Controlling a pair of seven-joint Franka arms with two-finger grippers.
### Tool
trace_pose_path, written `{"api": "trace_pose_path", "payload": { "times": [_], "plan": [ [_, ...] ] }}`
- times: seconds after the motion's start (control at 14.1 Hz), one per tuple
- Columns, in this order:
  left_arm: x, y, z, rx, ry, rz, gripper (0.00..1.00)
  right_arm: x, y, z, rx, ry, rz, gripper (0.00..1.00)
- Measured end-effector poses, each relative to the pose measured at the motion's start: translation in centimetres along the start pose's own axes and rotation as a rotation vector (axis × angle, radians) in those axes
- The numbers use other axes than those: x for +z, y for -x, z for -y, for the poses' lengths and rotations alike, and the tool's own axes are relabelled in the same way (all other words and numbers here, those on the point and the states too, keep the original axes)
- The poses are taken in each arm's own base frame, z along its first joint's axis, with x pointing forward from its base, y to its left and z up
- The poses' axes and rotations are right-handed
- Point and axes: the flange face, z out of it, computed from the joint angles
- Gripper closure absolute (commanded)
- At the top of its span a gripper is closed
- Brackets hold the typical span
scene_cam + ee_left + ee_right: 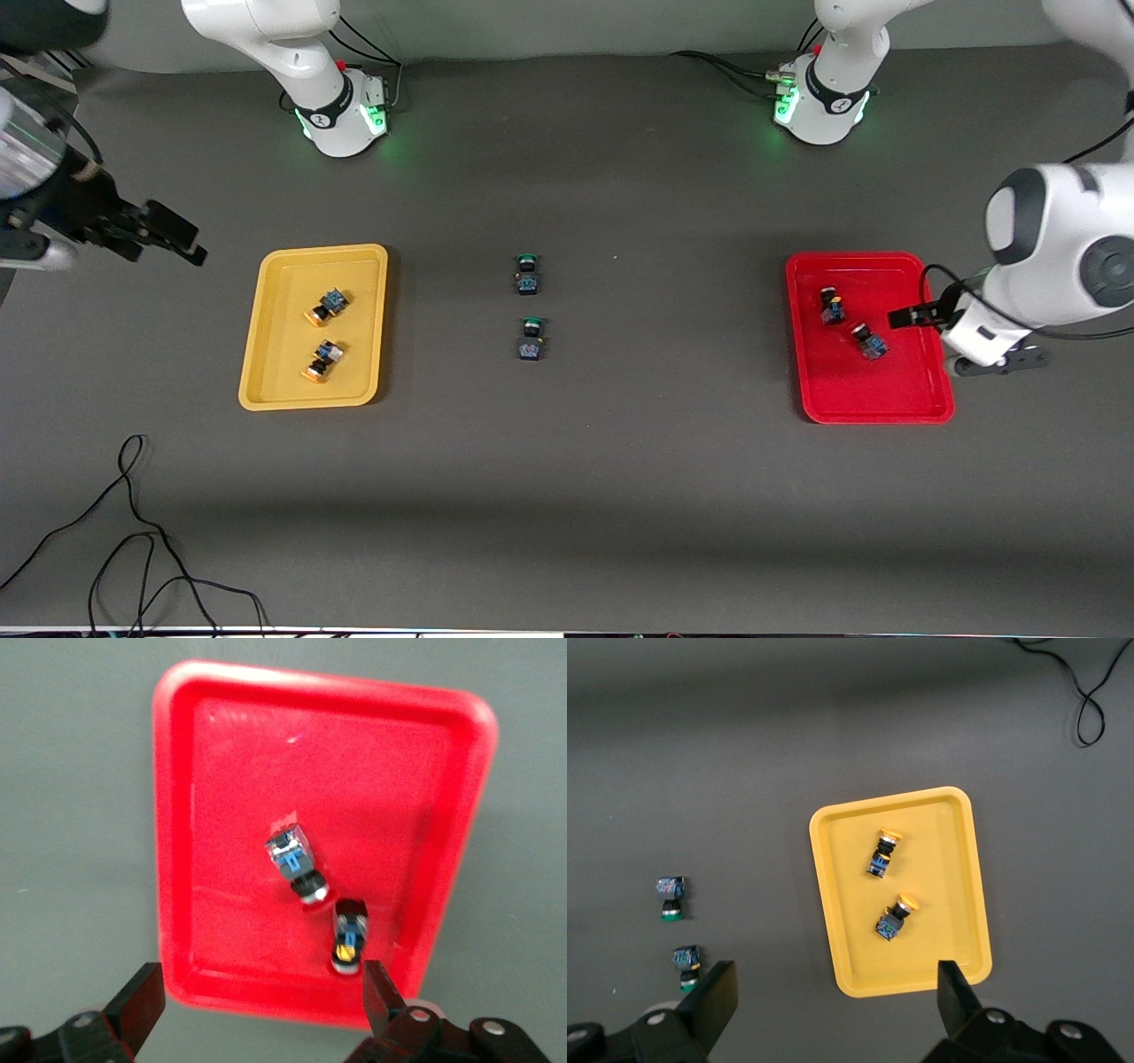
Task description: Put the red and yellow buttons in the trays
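Note:
The yellow tray point(266, 354) holds two yellow-capped buttons point(326, 307) point(322, 361), both lying on their sides. The red tray point(886, 399) holds two more buttons point(831, 305) point(869, 340); their caps barely stand out against the red. My left gripper point(955, 338) is open and empty, up in the air over the red tray's rim. Its wrist view shows the tray point(221, 771), both buttons point(292, 859) point(348, 935) and the gripper point(257, 1001). My right gripper point(182, 239) point(833, 1001) is open and empty over bare table beside the yellow tray point(957, 904).
Two green-capped buttons point(527, 274) point(531, 339) lie at mid-table between the trays; they also show in the right wrist view point(671, 897) point(687, 966). A loose black cable point(133, 532) lies at the near corner toward the right arm's end.

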Motion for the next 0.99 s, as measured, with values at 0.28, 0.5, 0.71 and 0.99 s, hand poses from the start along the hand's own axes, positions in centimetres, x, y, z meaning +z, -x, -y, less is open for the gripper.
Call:
{"api": "trace_pose_path", "payload": {
  "times": [0.28,0.5,0.71,0.99],
  "plan": [
    [-11.1,2.4,-3.4,0.046,-0.043,-0.049,0.01,-0.8,0.9,-0.1,-0.021,0.009,0.065,0.0],
    [-16.6,3.9,-3.9,0.051,-0.05,-0.06,0.01,-0.8,1.3,-0.1,-0.023,0.013,0.09,0.0],
    [-18.5,3.9,-2.7,0.091,-0.044,-0.081,0.01,-1.0,1.4,-0.1,-0.028,0.014,0.098,0.0],
    [-18.7,3.0,0.0,0.118,-0.036,-0.083,0.0,-1.0,1.4,-0.3,-0.071,0.028,0.101,0.0]
  ]
}}
